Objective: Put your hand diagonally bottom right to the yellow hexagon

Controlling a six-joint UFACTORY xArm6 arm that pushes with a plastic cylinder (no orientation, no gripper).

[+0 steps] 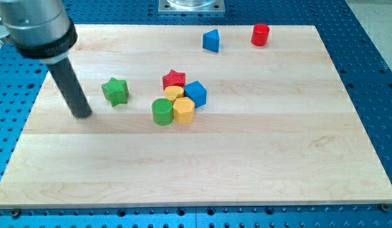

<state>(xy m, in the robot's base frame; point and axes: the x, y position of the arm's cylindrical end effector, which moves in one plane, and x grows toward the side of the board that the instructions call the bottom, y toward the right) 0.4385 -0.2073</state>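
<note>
Eight small blocks sit on the wooden board (259,158), and the one that matters, the yellow hexagon (183,109), lies in the tight cluster near the middle. It touches the green cylinder (162,111) on the view's left, a second yellow block (174,92) just above it, and the blue cube (196,93) up and to the view's right; the red star (173,78) tops the group. My tip (83,114) rests on the board well apart from the cluster, toward the view's left, just beside the green star (115,90). There are no fingers to report: the arm ends in a plain rod, holding nothing.

The hexagon looks light, hard and smooth, so I judge a slight nudge would slide it and disturb its neighbours. It need not be touched at all; the spot to reach is the bare wood below it and to the view's right.

The board is pale, flat and smooth, lying on a blue perforated table (373,69). A blue triangle (211,40) and a red cylinder (260,35) stand near the view's top.
</note>
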